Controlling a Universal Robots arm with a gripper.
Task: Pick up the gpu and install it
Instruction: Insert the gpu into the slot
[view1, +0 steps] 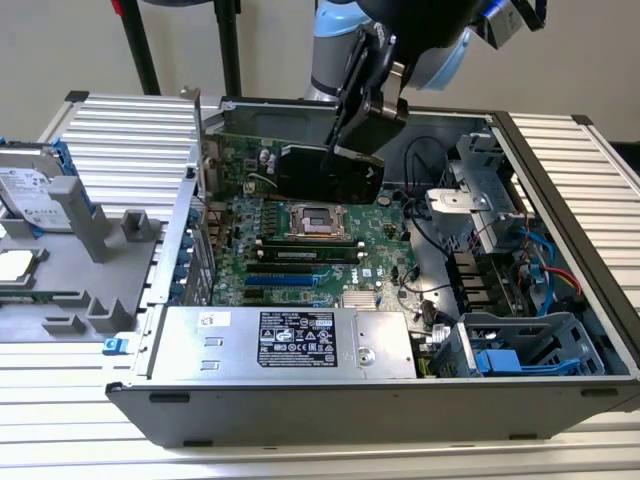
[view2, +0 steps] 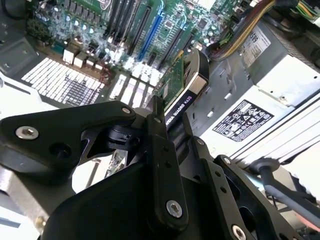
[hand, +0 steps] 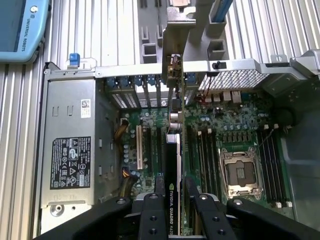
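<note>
My gripper (view1: 354, 148) is shut on the gpu (view1: 322, 172), a green card with a black shroud and a silver end bracket (view1: 205, 152). It holds the card on edge above the motherboard (view1: 300, 255), inside the open computer case and towards its rear wall. In the first wrist view the gpu (hand: 172, 170) shows edge-on between my black fingers (hand: 151, 216), with its bracket (hand: 175, 67) near the case's slot openings. In the second wrist view the gripper (view2: 172, 120) clamps the gpu (view2: 181, 82) above the expansion slots (view2: 150, 30).
The CPU socket (view1: 318, 220) and memory sticks (view1: 300, 242) lie just in front of the card. A silver power supply (view1: 290, 340) lines the case's near side. Cables and a blue drive cage (view1: 525, 350) crowd the exterior view's right. A hard drive (view1: 35, 185) and grey fixture (view1: 90, 270) sit outside.
</note>
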